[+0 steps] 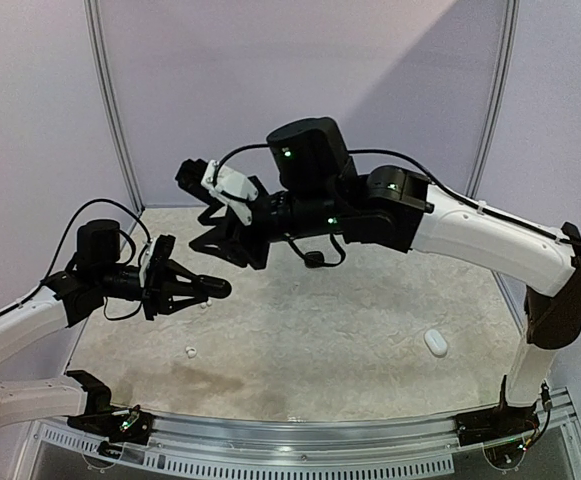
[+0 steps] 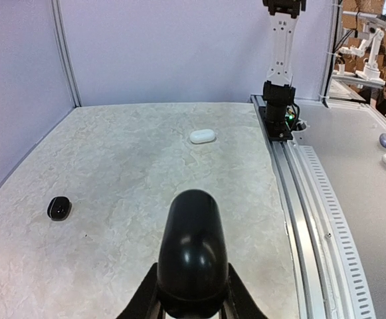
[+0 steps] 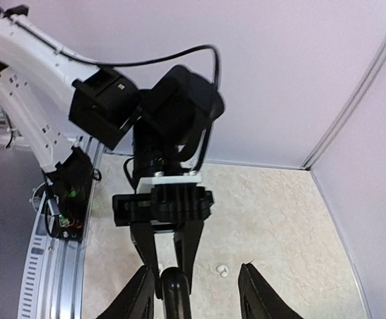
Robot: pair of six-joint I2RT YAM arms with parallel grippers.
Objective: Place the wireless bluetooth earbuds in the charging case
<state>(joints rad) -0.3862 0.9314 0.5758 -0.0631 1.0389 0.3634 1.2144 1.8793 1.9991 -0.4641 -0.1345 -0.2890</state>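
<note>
Nearest the bases, 1 white earbud [image 1: 191, 351] lies loose on the table [image 1: 370, 300], and a white charging case [image 1: 436, 342] rests well apart to its right; neither is touched. Just beyond, the left gripper [image 1: 192, 288] is clamped on a black charging case [image 2: 193, 252], holding it level above the table and pointed at the other arm, probably to present it for handling. Farthest, the right gripper [image 3: 197, 290] faces that case with fingers spread, gripping nothing.

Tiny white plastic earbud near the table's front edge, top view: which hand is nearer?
Left. The left hand, gripping a glossy black pebble-shaped case, hovers just behind the white earbud; the right hand is raised farther back.
</note>
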